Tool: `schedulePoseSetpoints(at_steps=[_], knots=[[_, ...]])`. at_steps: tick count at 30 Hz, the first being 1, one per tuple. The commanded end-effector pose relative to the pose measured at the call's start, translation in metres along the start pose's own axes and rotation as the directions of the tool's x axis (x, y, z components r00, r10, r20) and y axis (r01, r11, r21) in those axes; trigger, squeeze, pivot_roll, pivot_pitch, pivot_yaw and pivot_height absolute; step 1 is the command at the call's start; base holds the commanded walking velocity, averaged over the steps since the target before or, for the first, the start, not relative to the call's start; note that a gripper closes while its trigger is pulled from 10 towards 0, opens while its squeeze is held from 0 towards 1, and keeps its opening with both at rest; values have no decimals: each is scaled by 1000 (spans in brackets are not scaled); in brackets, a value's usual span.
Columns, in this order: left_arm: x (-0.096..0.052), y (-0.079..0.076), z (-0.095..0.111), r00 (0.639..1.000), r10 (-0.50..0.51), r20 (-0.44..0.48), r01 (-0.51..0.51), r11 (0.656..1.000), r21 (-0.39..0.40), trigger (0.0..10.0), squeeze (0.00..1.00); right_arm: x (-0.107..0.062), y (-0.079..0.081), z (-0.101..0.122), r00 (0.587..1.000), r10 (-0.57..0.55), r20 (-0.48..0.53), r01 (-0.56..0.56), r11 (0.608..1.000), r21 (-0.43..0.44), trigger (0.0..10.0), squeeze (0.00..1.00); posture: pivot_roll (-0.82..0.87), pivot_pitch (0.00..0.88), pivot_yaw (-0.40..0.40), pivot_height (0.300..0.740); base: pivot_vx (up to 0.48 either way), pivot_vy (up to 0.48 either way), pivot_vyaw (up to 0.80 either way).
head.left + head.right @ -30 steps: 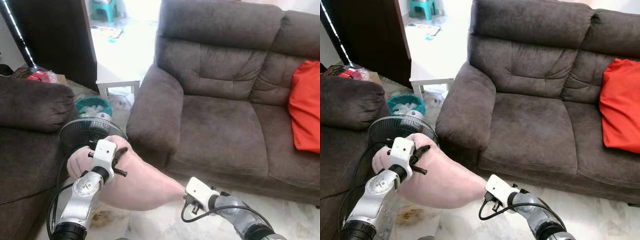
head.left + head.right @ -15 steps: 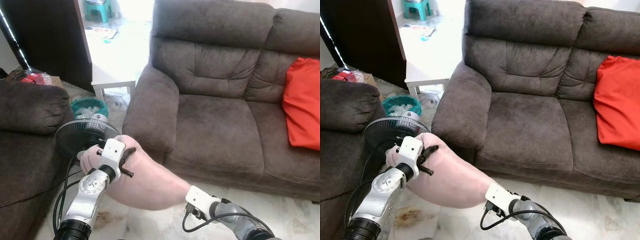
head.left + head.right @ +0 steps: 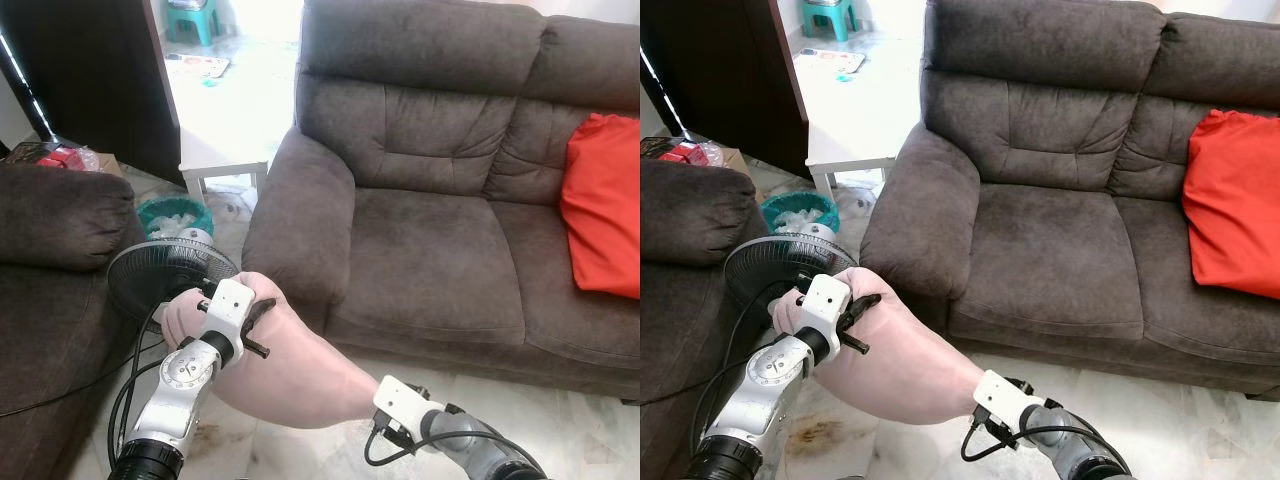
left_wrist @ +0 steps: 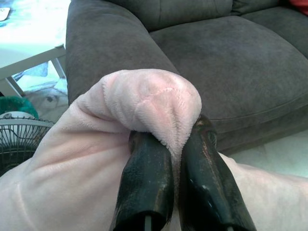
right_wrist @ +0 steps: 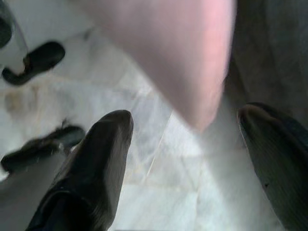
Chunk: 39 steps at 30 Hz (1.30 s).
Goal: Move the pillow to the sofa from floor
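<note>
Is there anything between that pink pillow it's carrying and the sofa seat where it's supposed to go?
Only the sofa's armrest lies partly between. The pink pillow, pinched by the left gripper, hangs beside and below it, in front of the seat cushion, which looks bare. The red cushion sits at the far end.

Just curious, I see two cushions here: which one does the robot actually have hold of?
The pale pink pillow, pinched in the left pincer above the floor. The red cushion lies untouched on the sofa.

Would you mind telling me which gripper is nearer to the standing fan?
Left. The left gripper pinches the pink pillow right beside the fan; the right gripper hangs open at the pillow's far end, away from the fan.
</note>
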<state>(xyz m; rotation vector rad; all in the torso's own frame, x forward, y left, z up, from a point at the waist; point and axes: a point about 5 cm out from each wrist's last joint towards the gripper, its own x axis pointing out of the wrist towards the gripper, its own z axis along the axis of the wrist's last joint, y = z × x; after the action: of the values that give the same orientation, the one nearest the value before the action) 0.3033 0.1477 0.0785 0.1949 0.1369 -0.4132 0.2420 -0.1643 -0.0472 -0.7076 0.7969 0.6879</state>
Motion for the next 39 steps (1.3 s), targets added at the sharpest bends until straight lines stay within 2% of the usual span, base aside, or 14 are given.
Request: schedulePoseSetpoints(at_steps=[1,9,16,22,29,39], knots=[[9,0,30,992,-19,128,15,999,36,10000,0,0,6,-8,999,31,-34,-31,999,6,10000,0,190,0,-95,740,0,0,0],[9,-8,32,987,-107,121,99,993,69,10000,0,0,5,-9,999,-22,-38,24,998,53,10000,0,193,0,-96,740,0,0,0],[9,-9,32,984,-132,117,125,990,64,10000,0,1,2,-7,997,-49,-54,53,996,72,10000,0,200,0,-104,740,0,0,0],[10,-9,36,983,-132,128,124,990,67,10000,0,2,4,-8,996,-25,-84,32,996,78,10000,0,200,0,-108,740,0,0,0],[11,-9,43,978,-138,155,129,989,65,10000,0,3,15,-17,989,-12,-148,26,995,93,10000,0,207,0,-112,740,0,0,0],[12,-15,49,969,-171,178,164,985,53,10000,0,8,28,-10,991,-13,-135,31,991,127,10000,0,209,0,-112,740,0,0,0]])
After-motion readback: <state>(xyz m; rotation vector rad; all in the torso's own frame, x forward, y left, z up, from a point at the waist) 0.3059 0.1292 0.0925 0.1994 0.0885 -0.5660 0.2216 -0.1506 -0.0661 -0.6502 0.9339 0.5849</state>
